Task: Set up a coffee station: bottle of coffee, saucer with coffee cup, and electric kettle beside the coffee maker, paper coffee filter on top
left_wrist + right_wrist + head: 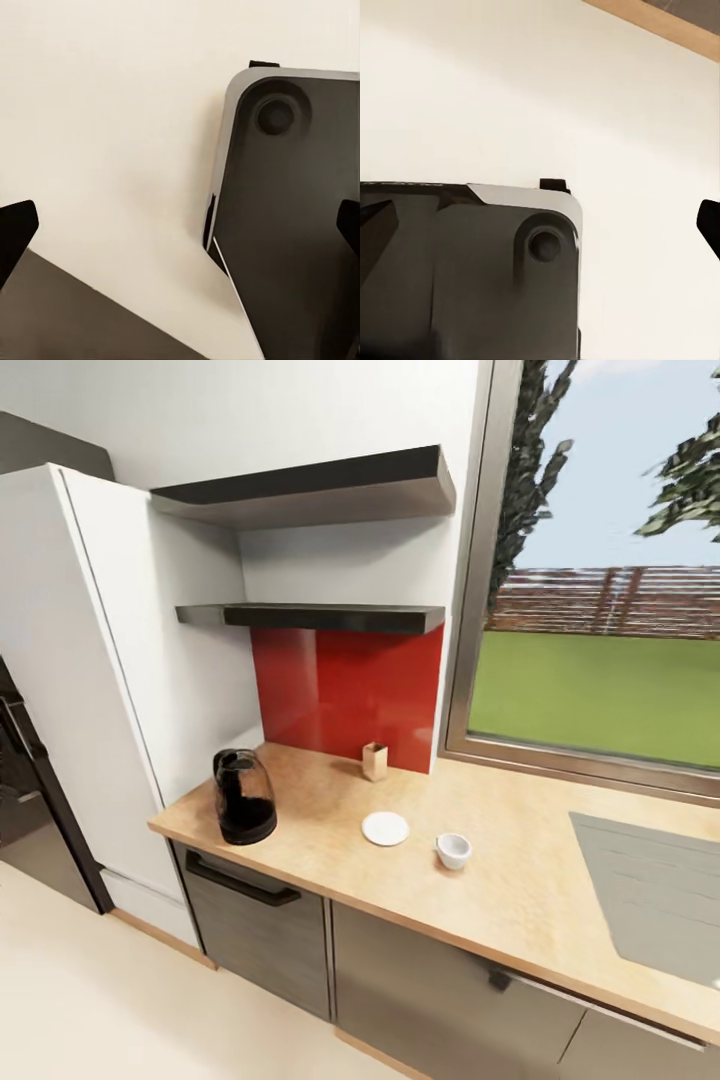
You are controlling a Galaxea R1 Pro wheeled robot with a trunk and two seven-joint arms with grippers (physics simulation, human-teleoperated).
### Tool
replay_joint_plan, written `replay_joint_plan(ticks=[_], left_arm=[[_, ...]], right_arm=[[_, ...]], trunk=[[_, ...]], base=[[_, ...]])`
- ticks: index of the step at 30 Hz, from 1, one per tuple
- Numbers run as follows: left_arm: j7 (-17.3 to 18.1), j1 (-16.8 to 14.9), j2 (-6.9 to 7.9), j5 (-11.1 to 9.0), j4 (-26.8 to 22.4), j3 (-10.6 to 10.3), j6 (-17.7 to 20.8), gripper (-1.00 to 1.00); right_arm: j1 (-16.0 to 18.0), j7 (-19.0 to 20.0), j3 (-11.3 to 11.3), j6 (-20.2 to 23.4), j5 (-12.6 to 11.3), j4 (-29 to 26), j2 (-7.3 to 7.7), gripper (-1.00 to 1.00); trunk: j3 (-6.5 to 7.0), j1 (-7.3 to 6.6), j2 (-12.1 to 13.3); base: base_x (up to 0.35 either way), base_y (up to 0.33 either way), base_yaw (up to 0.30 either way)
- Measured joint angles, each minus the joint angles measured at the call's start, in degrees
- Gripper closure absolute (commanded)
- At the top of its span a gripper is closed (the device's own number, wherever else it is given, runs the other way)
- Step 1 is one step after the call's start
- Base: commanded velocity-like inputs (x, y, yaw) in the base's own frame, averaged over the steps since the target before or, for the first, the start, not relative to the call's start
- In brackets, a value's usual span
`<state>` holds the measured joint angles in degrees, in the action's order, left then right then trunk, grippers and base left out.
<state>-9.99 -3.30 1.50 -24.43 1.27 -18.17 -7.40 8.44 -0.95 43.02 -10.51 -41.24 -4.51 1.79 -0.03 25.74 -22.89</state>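
The electric kettle (244,797), a dark see-through jug, stands at the left end of the kitchen countertop (520,900). To its right the white saucer (385,828) lies flat. The white coffee cup (453,850) sits on the worktop right of the saucer, apart from it. The coffee maker, the bottle of coffee and the paper coffee filter are out of view. My left gripper (180,229) and right gripper (544,225) hang open over the pale floor and the robot's dark base, with nothing between their fingers.
A small tan box-like item (375,760) stands against the red backsplash (350,695). Two dark wall shelves (320,617) hang above; their tops are hidden from here. A grey sink (650,890) lies at the right, a white tall cabinet (110,680) at the left.
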Motion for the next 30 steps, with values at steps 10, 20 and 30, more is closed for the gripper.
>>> replay_joint_plan(ticks=[10, 20, 30], left_arm=[[0.0, 0.0, -0.07, 0.0, 0.0, 0.0, -0.1, -1.00], [0.0, 0.0, -0.15, 0.1, 0.0, 0.0, -0.2, -1.00], [0.0, 0.0, -0.16, 0.1, 0.0, 0.1, -0.6, -1.00]], right_arm=[[0.0, 0.0, 0.0, 0.0, 0.0, 0.0, 0.04, -1.00], [0.0, 0.0, 0.0, 0.0, -0.1, 0.0, 0.05, -1.00], [0.0, 0.0, 0.0, 0.0, -0.1, 0.1, 0.04, -1.00]], trunk=[[0.00, 0.00, 0.0], [0.00, 0.02, 0.0], [0.00, 0.02, 0.0]], base=[[0.199, 0.296, 0.000], [0.098, 0.298, -0.202], [0.002, 0.191, -0.262]])
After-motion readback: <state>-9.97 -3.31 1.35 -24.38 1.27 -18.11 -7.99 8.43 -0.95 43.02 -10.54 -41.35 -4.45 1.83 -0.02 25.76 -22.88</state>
